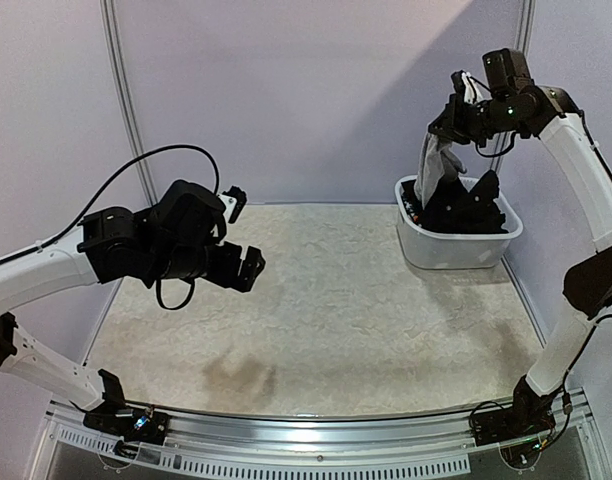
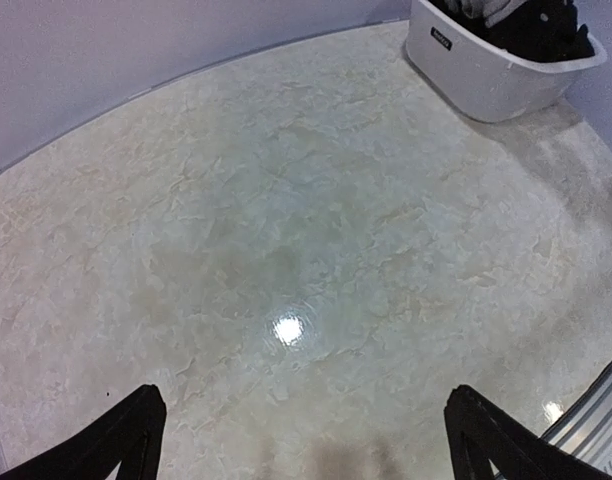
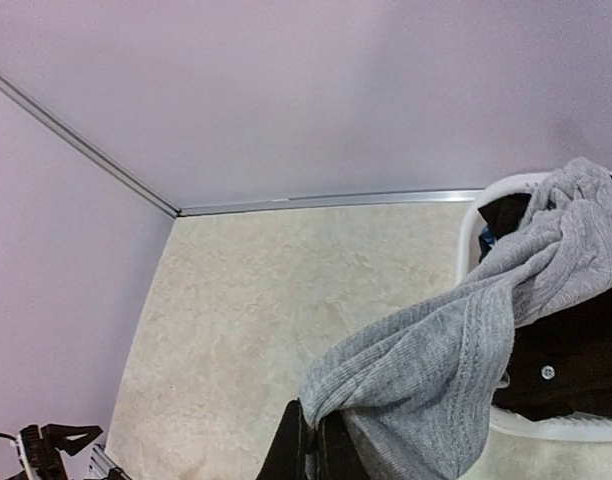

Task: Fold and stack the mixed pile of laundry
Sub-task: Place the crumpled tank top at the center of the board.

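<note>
Grey top (image 3: 426, 370): ribbing wrist-view only.

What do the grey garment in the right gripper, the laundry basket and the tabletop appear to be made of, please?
The grey top looks like soft ribbed knit, matte, judging by its fine ribs and limp drape. The basket seems smooth white moulded plastic, slightly glossy, with a rigid rim. The tabletop is a hard, marble-patterned beige sheet, perhaps laminate; a bright reflection shows gloss.

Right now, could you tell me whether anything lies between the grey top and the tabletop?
The basket of dark clothes does: the right gripper holds the grey top above the laundry basket, and the tabletop beside it is bare.
</note>
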### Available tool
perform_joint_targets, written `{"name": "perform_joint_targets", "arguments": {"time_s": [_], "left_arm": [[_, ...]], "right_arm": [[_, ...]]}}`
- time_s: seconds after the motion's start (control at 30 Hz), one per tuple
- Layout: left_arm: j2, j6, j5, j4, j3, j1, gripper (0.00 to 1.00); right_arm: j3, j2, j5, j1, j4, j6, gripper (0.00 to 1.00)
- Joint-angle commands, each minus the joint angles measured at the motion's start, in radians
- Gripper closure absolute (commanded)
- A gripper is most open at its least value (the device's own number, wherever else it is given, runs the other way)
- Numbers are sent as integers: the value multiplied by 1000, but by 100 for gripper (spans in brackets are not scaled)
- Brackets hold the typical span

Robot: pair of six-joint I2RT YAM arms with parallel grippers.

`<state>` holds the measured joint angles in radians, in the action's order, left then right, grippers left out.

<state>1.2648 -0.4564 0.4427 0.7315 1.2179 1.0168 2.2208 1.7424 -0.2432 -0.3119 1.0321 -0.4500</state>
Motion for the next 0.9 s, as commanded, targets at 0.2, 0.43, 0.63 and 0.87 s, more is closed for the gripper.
{"name": "perform_joint_targets", "arguments": {"time_s": [0.2, 0.43, 0.63, 0.87], "left_arm": [[-64, 25, 36, 26, -24, -22, 0], [-115, 27, 70, 27, -41, -24, 1], [-195, 25, 120, 60, -60, -26, 0], [-336, -16, 204, 150, -91, -25, 0]], "right_arm": [[111, -30, -140, -107, -315, -128, 100], [208, 56, -207, -257, -390, -158, 100], [309, 139, -305, -431, -525, -183, 100], [196, 105, -262, -501, -538, -161, 100]]}}
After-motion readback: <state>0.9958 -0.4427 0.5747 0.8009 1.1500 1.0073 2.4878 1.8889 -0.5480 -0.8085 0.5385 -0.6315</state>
